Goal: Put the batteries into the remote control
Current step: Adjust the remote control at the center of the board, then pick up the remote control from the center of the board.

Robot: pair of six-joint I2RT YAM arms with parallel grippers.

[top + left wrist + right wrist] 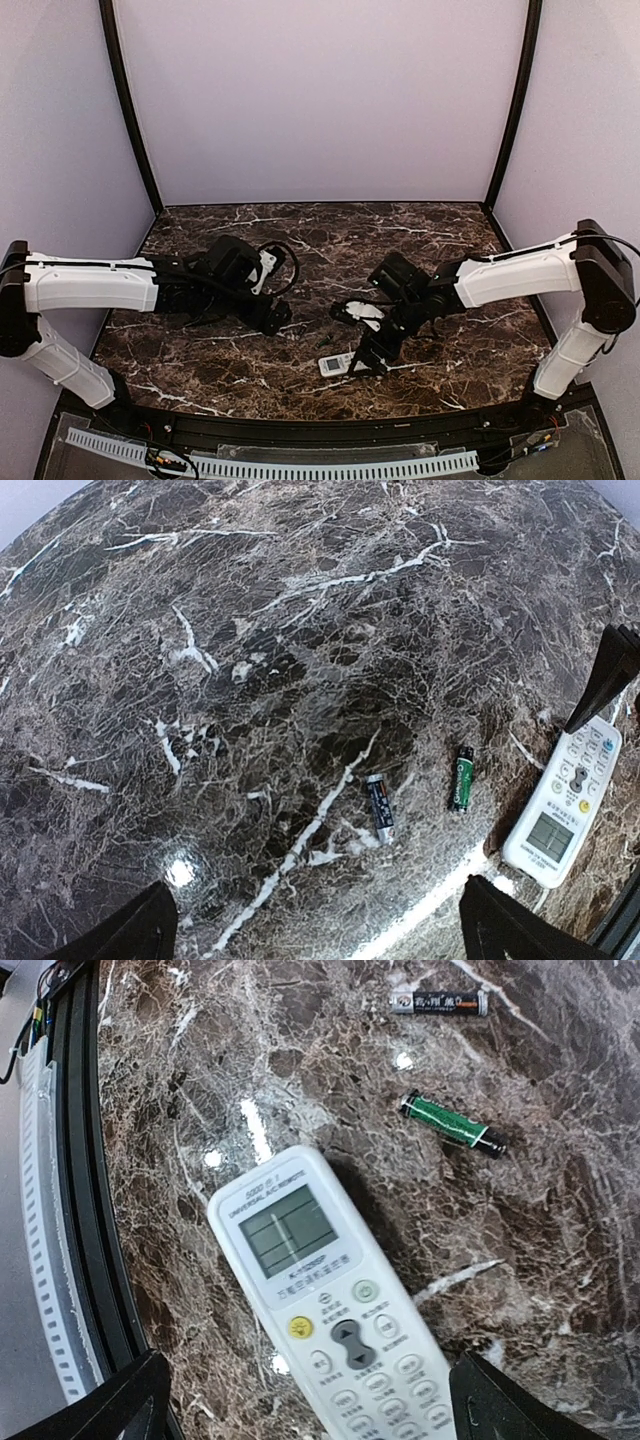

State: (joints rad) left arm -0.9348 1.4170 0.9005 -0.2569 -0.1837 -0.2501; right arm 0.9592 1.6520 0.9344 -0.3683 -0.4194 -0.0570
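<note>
On veined marble (560,1260), flat remote control (330,1300)

A robot test booth — plain lilac walls (320,100), black corner posts (130,110), marble-look table (320,225).

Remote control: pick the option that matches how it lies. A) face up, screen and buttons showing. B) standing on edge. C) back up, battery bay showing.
A: the remote control shows its screen and button rows upward in both wrist views.
</note>
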